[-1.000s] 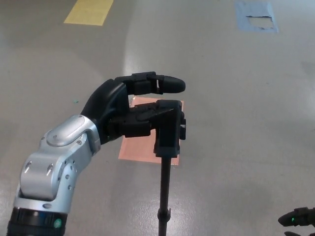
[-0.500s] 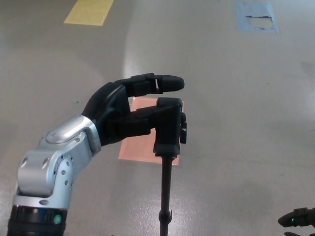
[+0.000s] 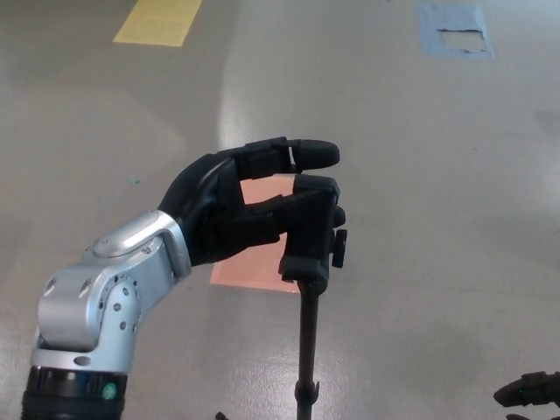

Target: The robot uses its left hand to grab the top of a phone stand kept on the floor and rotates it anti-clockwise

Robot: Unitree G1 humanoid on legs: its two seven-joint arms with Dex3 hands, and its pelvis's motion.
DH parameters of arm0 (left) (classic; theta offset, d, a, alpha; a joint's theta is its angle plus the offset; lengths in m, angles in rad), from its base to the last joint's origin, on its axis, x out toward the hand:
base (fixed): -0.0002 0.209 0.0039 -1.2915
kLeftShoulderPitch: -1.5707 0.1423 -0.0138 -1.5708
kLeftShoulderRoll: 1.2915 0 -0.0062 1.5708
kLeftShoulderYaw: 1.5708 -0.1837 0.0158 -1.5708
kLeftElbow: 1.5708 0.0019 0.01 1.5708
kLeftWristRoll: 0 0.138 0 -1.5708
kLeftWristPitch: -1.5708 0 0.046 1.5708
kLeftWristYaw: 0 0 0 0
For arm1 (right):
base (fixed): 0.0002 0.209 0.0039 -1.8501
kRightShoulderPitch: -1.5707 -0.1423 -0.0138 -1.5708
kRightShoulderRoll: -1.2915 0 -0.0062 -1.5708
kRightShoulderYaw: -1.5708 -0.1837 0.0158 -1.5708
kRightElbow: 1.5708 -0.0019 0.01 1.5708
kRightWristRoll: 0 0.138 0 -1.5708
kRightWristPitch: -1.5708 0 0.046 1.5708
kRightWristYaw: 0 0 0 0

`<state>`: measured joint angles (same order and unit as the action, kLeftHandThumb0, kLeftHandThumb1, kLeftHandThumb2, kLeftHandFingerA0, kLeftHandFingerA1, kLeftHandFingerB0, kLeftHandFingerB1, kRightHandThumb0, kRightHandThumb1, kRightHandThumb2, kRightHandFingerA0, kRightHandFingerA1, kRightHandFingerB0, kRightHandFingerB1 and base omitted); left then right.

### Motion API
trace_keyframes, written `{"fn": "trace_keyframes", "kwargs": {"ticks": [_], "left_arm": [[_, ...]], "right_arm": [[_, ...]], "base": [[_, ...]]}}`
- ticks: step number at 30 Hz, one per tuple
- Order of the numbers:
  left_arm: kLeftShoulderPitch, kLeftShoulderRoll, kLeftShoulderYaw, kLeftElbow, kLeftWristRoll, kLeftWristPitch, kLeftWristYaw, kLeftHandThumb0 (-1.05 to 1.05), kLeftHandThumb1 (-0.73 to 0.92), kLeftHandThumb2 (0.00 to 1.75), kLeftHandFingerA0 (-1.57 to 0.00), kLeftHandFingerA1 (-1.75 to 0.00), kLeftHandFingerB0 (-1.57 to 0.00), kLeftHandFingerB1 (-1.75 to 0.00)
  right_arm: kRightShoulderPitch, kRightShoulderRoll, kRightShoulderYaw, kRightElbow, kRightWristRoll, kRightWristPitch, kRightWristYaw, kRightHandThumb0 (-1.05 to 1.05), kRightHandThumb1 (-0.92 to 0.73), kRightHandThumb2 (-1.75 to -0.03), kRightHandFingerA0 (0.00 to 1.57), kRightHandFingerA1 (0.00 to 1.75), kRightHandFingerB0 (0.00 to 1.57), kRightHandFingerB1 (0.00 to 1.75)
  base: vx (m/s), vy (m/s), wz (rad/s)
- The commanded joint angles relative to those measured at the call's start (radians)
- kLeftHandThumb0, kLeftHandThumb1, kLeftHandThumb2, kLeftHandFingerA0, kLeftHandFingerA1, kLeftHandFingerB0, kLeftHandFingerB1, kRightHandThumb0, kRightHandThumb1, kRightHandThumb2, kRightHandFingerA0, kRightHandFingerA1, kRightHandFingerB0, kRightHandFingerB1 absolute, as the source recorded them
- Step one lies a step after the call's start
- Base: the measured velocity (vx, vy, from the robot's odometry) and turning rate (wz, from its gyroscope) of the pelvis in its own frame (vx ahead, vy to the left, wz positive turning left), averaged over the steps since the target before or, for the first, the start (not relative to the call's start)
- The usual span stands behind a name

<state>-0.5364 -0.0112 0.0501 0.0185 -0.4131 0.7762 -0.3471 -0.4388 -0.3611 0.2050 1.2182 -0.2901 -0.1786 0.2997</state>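
My left hand [image 3: 254, 206] clamped on phone stand [image 3: 311, 241] head, fingers wrapped for twisting grip; pole runs down to floor [image 3: 437, 175], in front of pink patch [image 3: 249, 267]. Right hand [image 3: 528, 391] barely visible, state unclear.

- Black phone stand pole [image 3: 307, 350]: its foot is cut off by the bottom edge.
- Pink floor patch [image 3: 254, 262]: partly hidden behind the left hand [image 3: 254, 210].
- Right hand [image 3: 529, 391], right of the pole: only a dark sliver shows; fingers indistinct.
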Motion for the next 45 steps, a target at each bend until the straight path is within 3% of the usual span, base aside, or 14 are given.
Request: {"fn": "trace_keyframes", "kwargs": {"ticks": [1,2,3,5,6,7,13,14,19,20,23,27,29,45], "left_arm": [[0.11,0.019,-0.053,0.073,0.012,0.274,0.069,-0.16,0.7,0.6,-0.91,-0.79,-0.78,-0.59],[0.113,0.021,-0.056,0.073,0.011,0.271,0.071,-0.16,0.69,0.6,-0.9,-0.78,-0.78,-0.59],[0.111,0.022,-0.054,0.075,0.01,0.272,0.074,-0.16,0.7,0.6,-0.9,-0.79,-0.78,-0.59],[0.109,0.023,-0.052,0.076,0.006,0.274,0.078,-0.16,0.7,0.6,-0.9,-0.79,-0.78,-0.59],[0.108,0.024,-0.053,0.078,0.005,0.275,0.08,-0.18,0.7,0.6,-0.92,-0.8,-0.78,-0.58],[0.108,0.025,-0.055,0.08,0.002,0.276,0.084,-0.18,0.7,0.61,-0.92,-0.81,-0.77,-0.58],[0.106,0.024,-0.058,0.074,-0.003,0.28,0.102,-0.17,0.69,0.6,-0.91,-0.81,-0.76,-0.58],[0.105,0.024,-0.058,0.075,-0.006,0.278,0.103,-0.16,0.69,0.6,-0.9,-0.81,-0.77,-0.58],[0.102,0.027,-0.062,0.078,-0.01,0.265,0.107,-0.17,0.69,0.6,-0.93,-0.82,-0.77,-0.57],[0.106,0.031,-0.067,0.079,-0.009,0.245,0.096,-0.21,0.69,0.6,-0.91,-0.75,-0.73,-0.54],[0.118,0.035,-0.075,0.079,-0.011,0.196,0.081,-0.23,0.69,0.6,-0.89,-0.68,-0.72,-0.5],[0.167,0.022,-0.087,0.047,0.001,0.051,0.07,-0.29,0.69,0.6,-0.65,-0.49,-0.49,-0.38],[0.193,0.007,-0.085,0.039,-0.01,-0.019,0.049,-0.63,0.46,0.74,-0.1,-0.4,-0.05,-0.3],[0.222,0.073,-0.158,0.055,0.035,-0.234,-0.056,-0.79,0.51,0.91,0.0,-0.21,0.0,-0.12]], "right_arm": [[0.017,-0.017,0.008,0.012,-0.009,0.02,0.03,-0.55,-0.68,-0.94,0.57,0.6,0.33,0.48],[0.017,-0.017,0.009,0.011,-0.008,0.02,0.031,-0.5,-0.81,-0.65,0.65,0.47,0.38,0.34],[0.014,-0.017,0.01,0.011,-0.01,0.021,0.031,-0.54,-0.68,-0.94,0.57,0.6,0.32,0.47],[0.011,-0.017,0.012,0.011,-0.012,0.022,0.029,-0.54,-0.68,-0.94,0.57,0.6,0.32,0.47],[0.009,-0.016,0.013,0.012,-0.012,0.024,0.029,-0.51,-0.82,-0.65,0.65,0.47,0.38,0.34],[0.006,-0.016,0.013,0.013,-0.012,0.029,0.029,-0.55,-0.68,-0.95,0.58,0.6,0.33,0.48],[-0.001,-0.014,0.019,0.012,-0.019,0.039,0.022,-0.55,-0.68,-0.94,0.58,0.59,0.33,0.47],[-0.004,-0.015,0.019,0.011,-0.019,0.041,0.023,-0.5,-0.82,-0.65,0.66,0.46,0.38,0.34],[-0.009,-0.018,0.018,0.009,-0.02,0.039,0.026,-0.55,-0.68,-0.94,0.58,0.6,0.32,0.48],[-0.009,-0.018,0.017,0.008,-0.018,0.038,0.029,-0.54,-0.74,-0.69,0.64,0.51,0.34,0.36],[-0.011,-0.017,0.01,0.008,-0.013,0.039,0.033,-0.54,-0.74,-0.69,0.65,0.51,0.35,0.36],[-0.015,-0.018,0.012,0.005,-0.016,0.036,0.034,-0.54,-0.74,-0.69,0.65,0.51,0.35,0.36],[-0.018,-0.017,0.011,0.006,-0.015,0.037,0.039,-0.54,-0.72,-0.69,0.65,0.54,0.35,0.36],[-0.039,-0.022,0.022,0.012,-0.027,0.049,0.062,-0.5,-0.8,-0.64,0.65,0.5,0.38,0.34]], "base": [[0.0,0.0,0.0],[0.0,0.0,0.0],[0.0,0.0,0.0],[0.0,0.0,0.0],[0.0,0.0,0.0],[0.0,0.0,0.0],[0.0,0.0,0.0],[0.0,0.0,0.0],[0.0,0.0,0.0],[0.0,0.0,0.0],[0.0,0.0,0.0],[0.0,0.0,0.0],[0.0,0.0,0.0],[0.0,0.0,0.0]]}}
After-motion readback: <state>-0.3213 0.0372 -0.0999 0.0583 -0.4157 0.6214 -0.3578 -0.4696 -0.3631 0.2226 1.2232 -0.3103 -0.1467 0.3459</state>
